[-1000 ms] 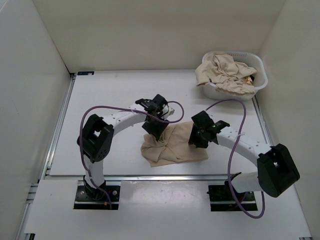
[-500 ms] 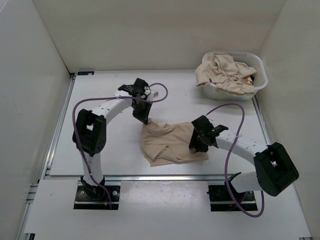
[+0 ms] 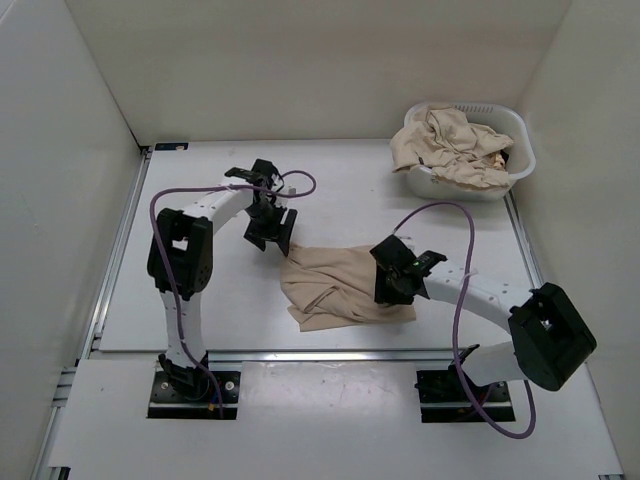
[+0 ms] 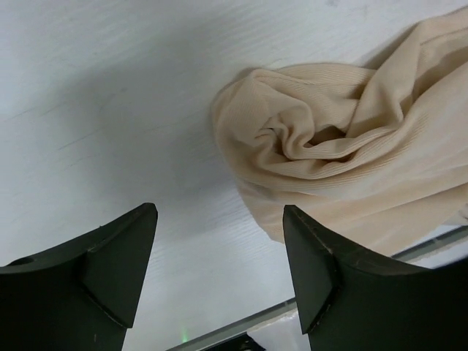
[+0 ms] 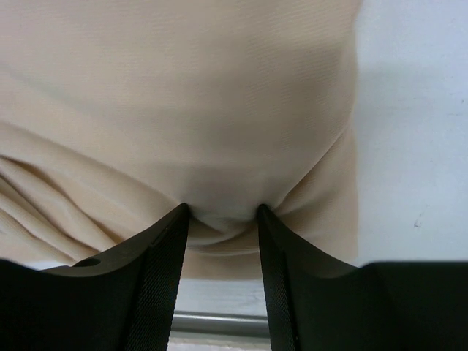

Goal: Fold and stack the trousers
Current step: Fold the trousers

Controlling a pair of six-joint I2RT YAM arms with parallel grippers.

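One pair of beige trousers lies crumpled on the white table, in front of the two arms. My left gripper is open and empty, hovering just left of and behind the trousers' upper left corner. In the left wrist view its jaws stand wide apart over bare table, with the bunched cloth ahead to the right. My right gripper sits on the right part of the trousers. In the right wrist view its jaws stand part open over the cloth.
A white laundry basket stands at the back right, holding several more beige trousers. A metal rail runs along the table's near edge, close to the trousers. White walls enclose the table on the left, back and right.
My left gripper has let go of the trousers and moved back and to the left, now open. The cloth it had lifted lies bunched. My right gripper has shifted slightly left on the cloth.
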